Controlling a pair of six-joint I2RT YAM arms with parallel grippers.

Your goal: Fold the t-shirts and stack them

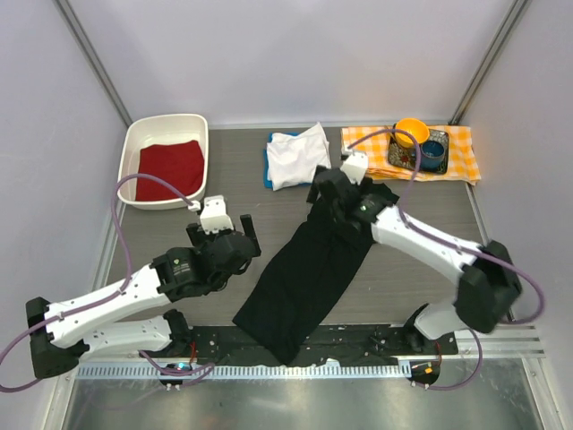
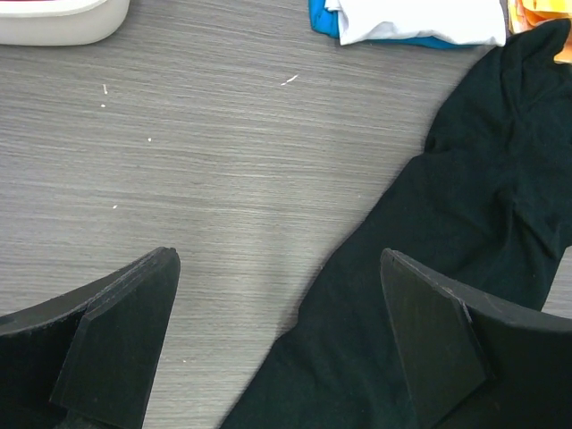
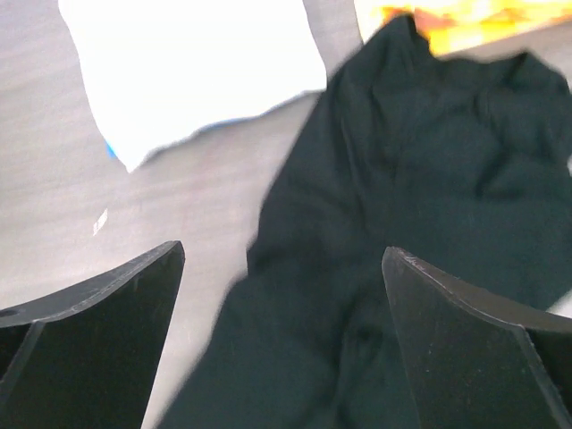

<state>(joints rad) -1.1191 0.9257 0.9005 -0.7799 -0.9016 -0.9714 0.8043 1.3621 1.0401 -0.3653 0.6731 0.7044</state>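
Left gripper [image 2: 279, 259] and right gripper [image 3: 283, 255] are held released at the black shirt's [image 1: 309, 269] left edge and far end, presumably for folding.

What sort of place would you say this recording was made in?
Probably a robotics lab test cell rather than a home: plain white wall panels enclose a grey table, a metal mounting rail runs along its near edge, and a black t-shirt lies on it.
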